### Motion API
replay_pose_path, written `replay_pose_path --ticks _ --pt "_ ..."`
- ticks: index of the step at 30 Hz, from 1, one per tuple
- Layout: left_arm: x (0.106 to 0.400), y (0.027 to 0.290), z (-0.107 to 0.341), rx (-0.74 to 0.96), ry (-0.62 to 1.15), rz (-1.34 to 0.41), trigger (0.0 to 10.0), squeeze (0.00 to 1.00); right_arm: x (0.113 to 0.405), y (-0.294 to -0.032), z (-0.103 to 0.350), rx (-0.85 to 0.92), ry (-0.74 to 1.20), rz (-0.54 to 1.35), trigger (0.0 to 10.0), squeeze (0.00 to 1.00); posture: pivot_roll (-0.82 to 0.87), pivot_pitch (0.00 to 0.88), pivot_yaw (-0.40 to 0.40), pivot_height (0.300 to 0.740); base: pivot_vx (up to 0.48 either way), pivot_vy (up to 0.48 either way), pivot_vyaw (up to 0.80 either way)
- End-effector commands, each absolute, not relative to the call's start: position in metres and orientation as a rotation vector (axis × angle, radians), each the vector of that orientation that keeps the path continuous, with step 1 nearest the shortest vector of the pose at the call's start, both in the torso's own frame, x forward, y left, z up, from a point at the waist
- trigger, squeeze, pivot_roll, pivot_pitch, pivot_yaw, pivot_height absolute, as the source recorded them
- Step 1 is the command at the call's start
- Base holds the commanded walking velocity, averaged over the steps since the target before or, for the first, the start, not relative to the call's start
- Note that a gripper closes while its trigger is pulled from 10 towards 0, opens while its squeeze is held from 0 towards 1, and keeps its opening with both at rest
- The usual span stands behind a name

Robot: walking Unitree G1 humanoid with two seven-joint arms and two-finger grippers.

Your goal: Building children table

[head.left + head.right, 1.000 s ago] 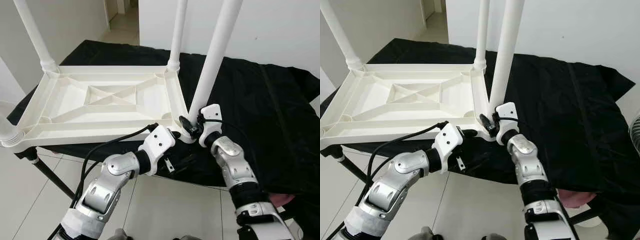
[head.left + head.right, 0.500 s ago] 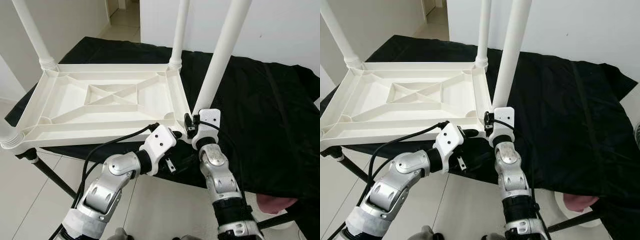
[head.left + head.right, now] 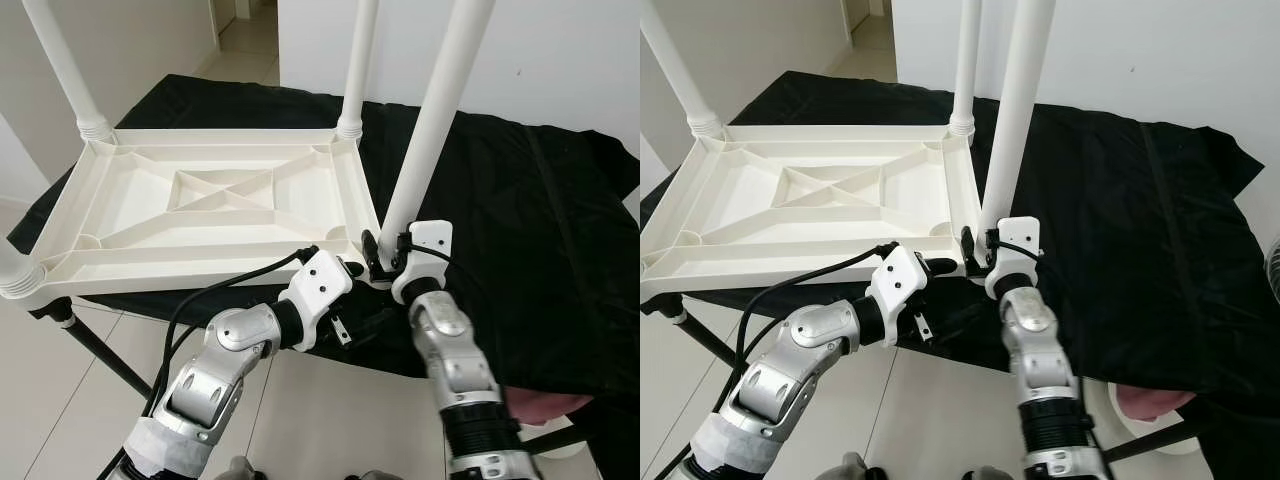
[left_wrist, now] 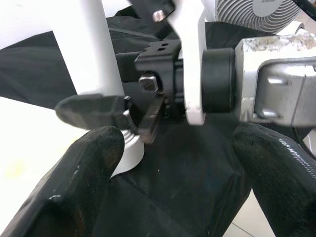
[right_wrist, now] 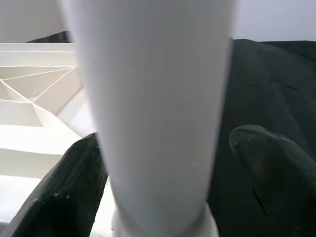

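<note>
The white tabletop (image 3: 200,205) lies upside down on a black cloth (image 3: 520,230) spread over a folding stand, with legs standing at its far-left (image 3: 62,65) and far-right (image 3: 355,70) corners and a leg base at the near-left corner (image 3: 18,272). The left gripper (image 3: 352,272) sits just below the tabletop's near-right corner, fingers (image 4: 74,187) spread wide and holding nothing, facing the other wrist. The near-right leg (image 3: 430,120) stands slightly tilted in its corner socket. The right gripper (image 3: 378,258) is at that leg's base; its fingers (image 5: 69,192) straddle the leg on both sides, though whether they press on it cannot be told. Judgement: the step in hand is seating the fourth leg. The next move likely calls for a firm grip, straightening the leg upright and turning or pushing it home while the tabletop is steadied.
</note>
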State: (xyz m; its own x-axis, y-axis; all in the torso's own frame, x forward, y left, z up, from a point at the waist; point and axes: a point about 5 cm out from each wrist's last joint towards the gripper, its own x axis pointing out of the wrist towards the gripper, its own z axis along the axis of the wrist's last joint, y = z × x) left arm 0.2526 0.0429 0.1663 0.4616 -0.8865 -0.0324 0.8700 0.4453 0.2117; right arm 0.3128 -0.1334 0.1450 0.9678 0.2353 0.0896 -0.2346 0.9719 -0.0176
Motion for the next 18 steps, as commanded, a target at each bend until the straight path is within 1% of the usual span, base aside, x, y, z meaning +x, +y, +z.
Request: replay_pose_path --ticks 1,2,5,6,9,11,13,14,16,18 --pt "0.255 0.044 0.164 0.221 -0.084 -1.037 10.0 0.0 0.314 -0.136 0.147 -0.028 -0.084 0.304 10.0 0.0 -0.06 0.02 -0.02 0.74 0.0 0.0 0.0" --pt "0.255 0.044 0.164 0.221 -0.084 -1.037 10.0 0.0 0.314 -0.136 0.147 -0.028 -0.084 0.304 10.0 0.0 -0.06 0.02 -0.02 0.74 0.0 0.0 0.0" --pt "0.256 0.044 0.164 0.226 -0.086 -1.035 10.0 0.0 0.32 -0.146 0.145 -0.116 -0.048 0.495 10.0 0.0 -0.07 0.015 -0.016 0.74 0.0 0.0 0.0" --pt "0.256 0.044 0.164 0.227 -0.086 -1.035 10.0 0.0 0.321 -0.148 0.145 -0.133 -0.044 0.531 10.0 0.0 -0.07 0.015 -0.016 0.74 0.0 0.0 0.0" --pt "0.257 0.045 0.165 0.228 -0.086 -1.035 10.0 0.0 0.324 -0.149 0.145 -0.154 -0.039 0.575 10.0 0.0 -0.07 0.015 -0.013 0.74 0.0 0.0 0.0" --pt "0.257 0.045 0.165 0.229 -0.086 -1.035 10.0 0.0 0.33 -0.149 0.146 -0.202 -0.042 0.65 10.0 0.0 -0.07 0.016 -0.008 0.74 0.0 0.0 0.0" --pt "0.257 0.045 0.165 0.229 -0.086 -1.035 10.0 0.0 0.33 -0.149 0.146 -0.202 -0.042 0.65 10.0 0.0 -0.07 0.016 -0.008 0.74 0.0 0.0 0.0" --pt "0.258 0.045 0.165 0.231 -0.087 -1.035 10.0 0.0 0.333 -0.148 0.147 -0.219 -0.044 0.687 10.0 0.0 -0.07 0.017 -0.003 0.74 0.0 0.0 0.0" --pt "0.258 0.045 0.166 0.232 -0.089 -1.035 10.0 0.0 0.339 -0.145 0.148 -0.208 -0.024 0.763 10.0 0.0 -0.06 0.019 -0.004 0.74 0.0 0.0 0.0" --pt "0.259 0.045 0.166 0.233 -0.089 -1.035 10.0 0.0 0.34 -0.144 0.148 -0.201 -0.017 0.791 10.0 0.0 -0.06 0.019 -0.003 0.74 0.0 0.0 0.0"
